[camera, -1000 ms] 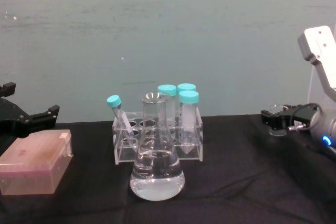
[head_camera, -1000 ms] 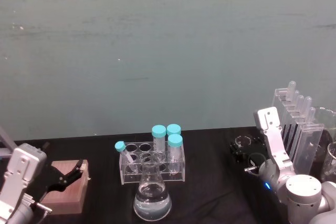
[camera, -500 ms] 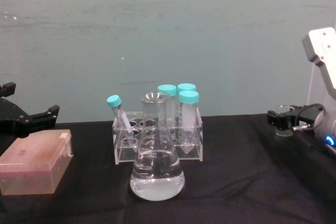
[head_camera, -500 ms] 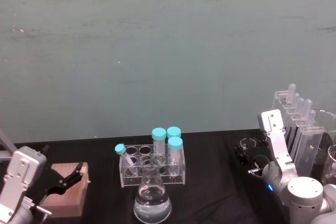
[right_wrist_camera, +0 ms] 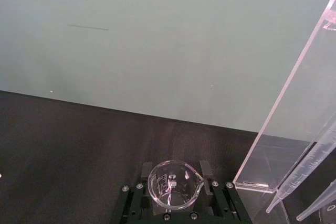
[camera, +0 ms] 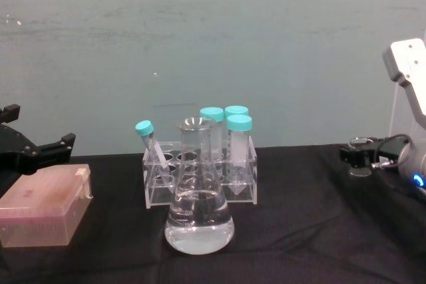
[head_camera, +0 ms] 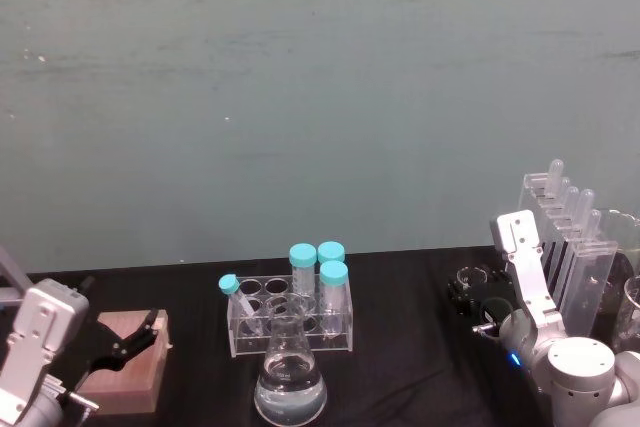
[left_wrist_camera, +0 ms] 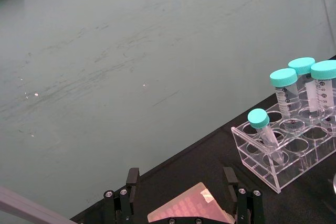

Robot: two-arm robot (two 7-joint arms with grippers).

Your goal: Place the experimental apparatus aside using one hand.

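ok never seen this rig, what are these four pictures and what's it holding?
It is a two-armed robot at a black table. One picture looks down from its head, one looks across from its chest, and two come from cameras on the wrists. On the table stand a conical flask of clear liquid, a tube rack with teal-capped tubes, a pink box and an acrylic pipette stand. The right gripper grips a small glass beaker beside that stand. The left gripper hangs open over the pink box.
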